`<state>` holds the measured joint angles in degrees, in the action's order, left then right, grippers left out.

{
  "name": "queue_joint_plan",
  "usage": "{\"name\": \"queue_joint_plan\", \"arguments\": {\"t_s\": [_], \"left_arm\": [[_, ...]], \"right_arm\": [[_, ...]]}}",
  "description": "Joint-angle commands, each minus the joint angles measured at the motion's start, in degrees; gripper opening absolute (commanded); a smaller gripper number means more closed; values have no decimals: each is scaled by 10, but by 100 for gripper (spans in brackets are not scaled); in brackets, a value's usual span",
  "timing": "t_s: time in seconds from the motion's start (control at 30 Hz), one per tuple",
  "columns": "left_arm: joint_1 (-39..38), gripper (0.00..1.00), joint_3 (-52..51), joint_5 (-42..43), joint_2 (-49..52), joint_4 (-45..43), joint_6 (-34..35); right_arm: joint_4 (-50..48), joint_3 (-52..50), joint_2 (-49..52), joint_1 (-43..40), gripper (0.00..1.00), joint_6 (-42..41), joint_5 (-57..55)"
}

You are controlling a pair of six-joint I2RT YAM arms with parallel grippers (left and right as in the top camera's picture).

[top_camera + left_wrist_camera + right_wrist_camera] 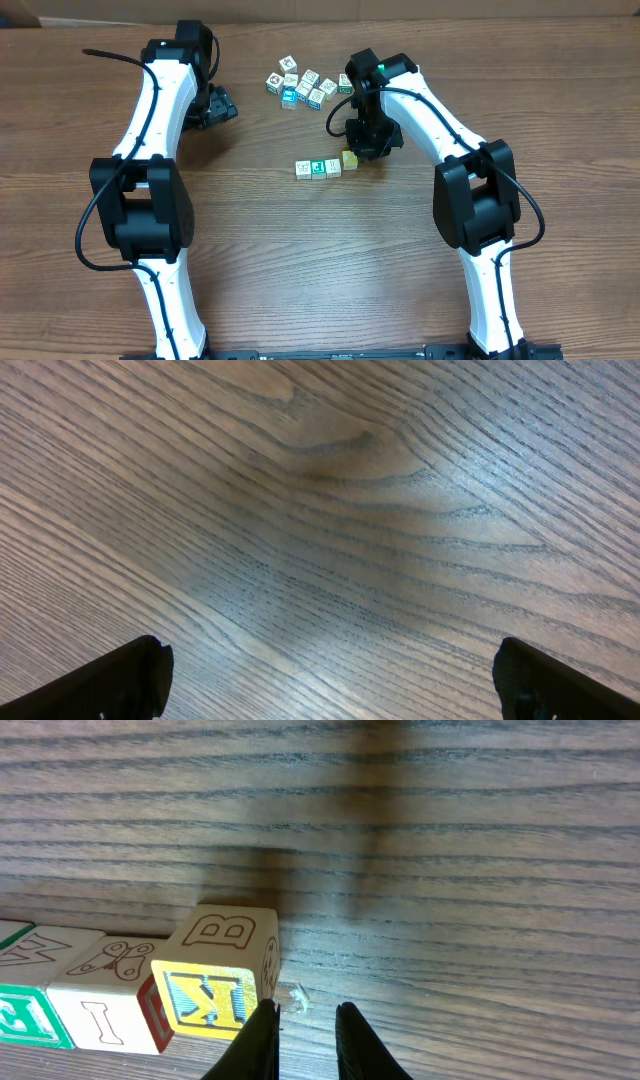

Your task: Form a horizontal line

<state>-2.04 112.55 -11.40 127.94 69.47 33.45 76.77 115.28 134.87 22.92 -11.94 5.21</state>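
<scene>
The horizontal line point(325, 166) lies mid-table: white, teal-green and white cubes in a row. A yellow cube point(350, 159) at its right end sits slightly farther back and turned. My right gripper point(368, 150) hovers just right of the yellow cube. In the right wrist view its jaws point(300, 1025) are nearly together with nothing between them. The left fingertip rests against the corner of the yellow cube point(215, 975), next to a white cube point(105, 995). My left gripper point(222, 105) stays far left, wide open point(330, 675) over bare wood.
An irregular cluster of several similar small cubes point(305, 85) lies behind the row, near the right arm's wrist. Both arms reach in from the near edge, on either side of the wooden table point(300, 260).
</scene>
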Motion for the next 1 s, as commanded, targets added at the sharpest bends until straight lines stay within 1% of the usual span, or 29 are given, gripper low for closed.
{"name": "queue_joint_plan", "arguments": {"t_s": [0.0,0.47,0.67,0.97], "left_arm": [[-2,100,12,-6,-12,1,-2],[-2,100,12,-6,-12,1,-3],[-2,100,12,-6,-12,1,-2],[-2,100,12,-6,-12,1,-2]], "right_arm": [[1,2,-22,3,16,2,5],[-6,2,-22,3,16,2,5],[-32,2,-22,2,16,2,4],[-47,2,-22,2,16,0,-24]]}}
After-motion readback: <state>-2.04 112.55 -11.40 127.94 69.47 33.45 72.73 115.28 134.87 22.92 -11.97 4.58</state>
